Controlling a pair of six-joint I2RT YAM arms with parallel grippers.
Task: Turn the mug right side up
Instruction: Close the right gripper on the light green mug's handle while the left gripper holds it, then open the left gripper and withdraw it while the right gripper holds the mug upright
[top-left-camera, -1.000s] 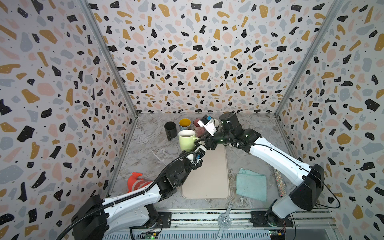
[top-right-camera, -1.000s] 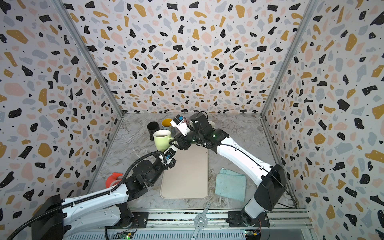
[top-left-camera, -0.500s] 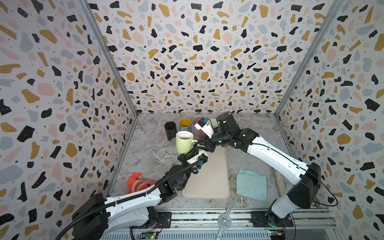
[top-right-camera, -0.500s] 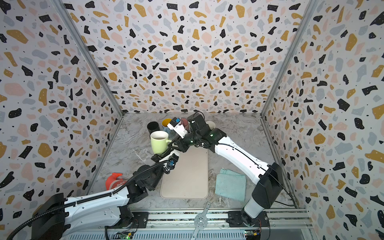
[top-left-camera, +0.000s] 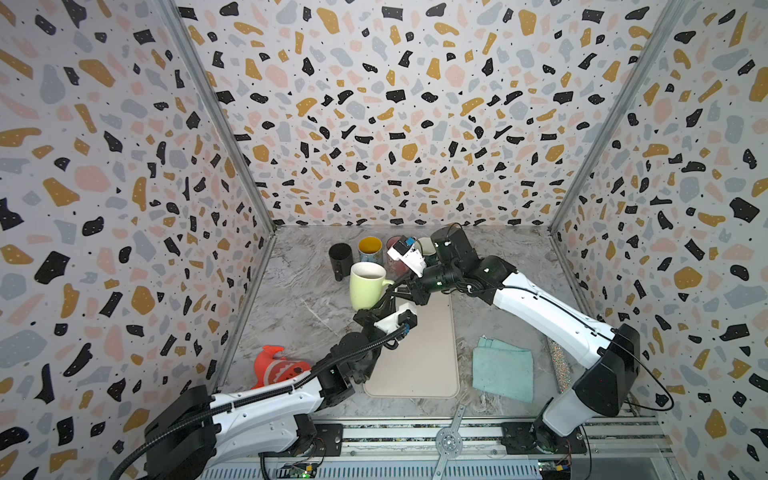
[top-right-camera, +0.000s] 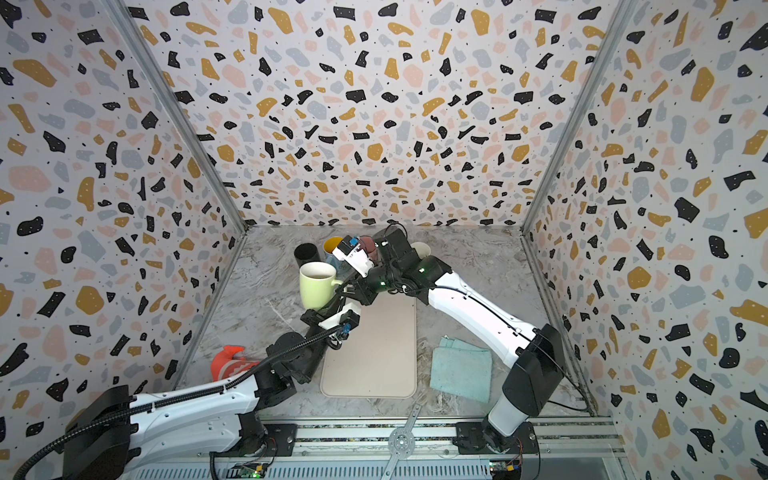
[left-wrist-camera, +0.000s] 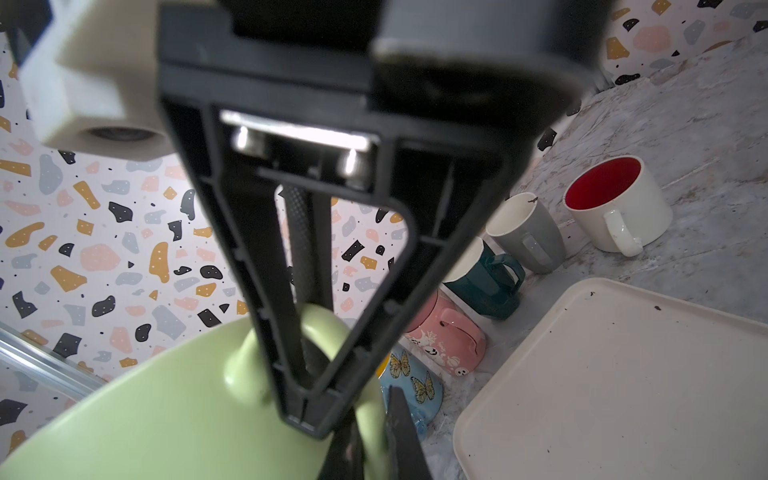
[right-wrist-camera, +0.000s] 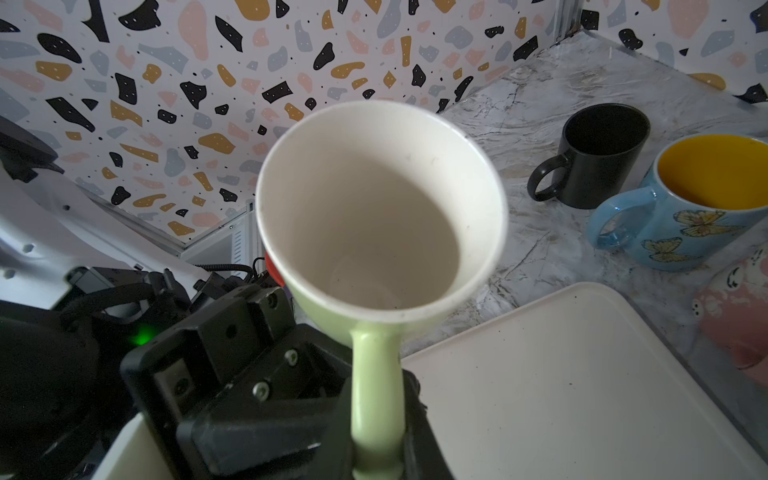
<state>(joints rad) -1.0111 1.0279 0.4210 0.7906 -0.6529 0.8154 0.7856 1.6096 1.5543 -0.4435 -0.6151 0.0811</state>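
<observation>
The green mug (top-left-camera: 366, 286) hangs mouth-up above the table (top-left-camera: 299, 299) beside the far corner of the tray (top-left-camera: 419, 357), left gripper (left-wrist-camera: 305, 409) clamped on its handle, and the right gripper (top-left-camera: 397, 289) has just narrowed onto that handle, so I read a handover before set-down, though I can't tell whether its jaws truly bite.

Both arms pair smooth white link shells with black joint housings: the left arm (top-left-camera: 266, 409), rooted at 7 o'clock in both top views, carries a black ribbed cable conduit (top-left-camera: 365, 347) along it, while a thin black wire (top-left-camera: 663, 385) loops off the right arm (top-left-camera: 540, 309) near its base at 4 o'clock. Each wrist bears a white camera block (top-left-camera: 409, 254) with a blue plug (top-left-camera: 410, 240). The right arm's black plastic tool (left-wrist-camera: 306, 415) is a ribbed triangular frame with a steel rail (left-wrist-camera: 295, 131), two silver bolts (left-wrist-camera: 249, 141) and cross-hatched finger pads (left-wrist-camera: 297, 232).
</observation>
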